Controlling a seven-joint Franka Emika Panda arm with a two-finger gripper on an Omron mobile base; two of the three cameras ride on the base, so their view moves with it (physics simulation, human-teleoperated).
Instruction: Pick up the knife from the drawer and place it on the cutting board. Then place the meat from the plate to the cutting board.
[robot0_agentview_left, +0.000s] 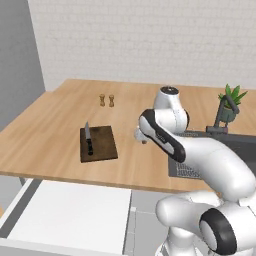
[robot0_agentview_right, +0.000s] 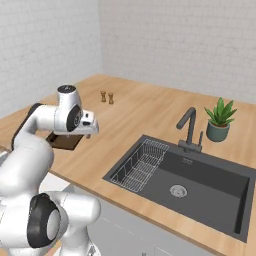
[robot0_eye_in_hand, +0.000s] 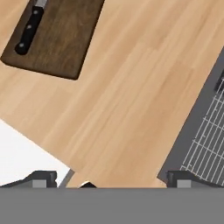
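the knife (robot0_agentview_left: 88, 139) lies on the board (robot0_agentview_left: 98, 143) near its left edge, on the worktop (robot0_agentview_left: 45, 135). the drawer (robot0_agentview_left: 70, 216) stands open below. the claw (robot0_eye_in_hand: 109, 178), spread wide and holding nothing, hovers over bare worktop between board and sink (robot0_agentview_right: 200, 187).

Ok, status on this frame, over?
Gripper open, empty, over bare counter. Knife lies on the cutting board. Drawer open. Nothing in the way.
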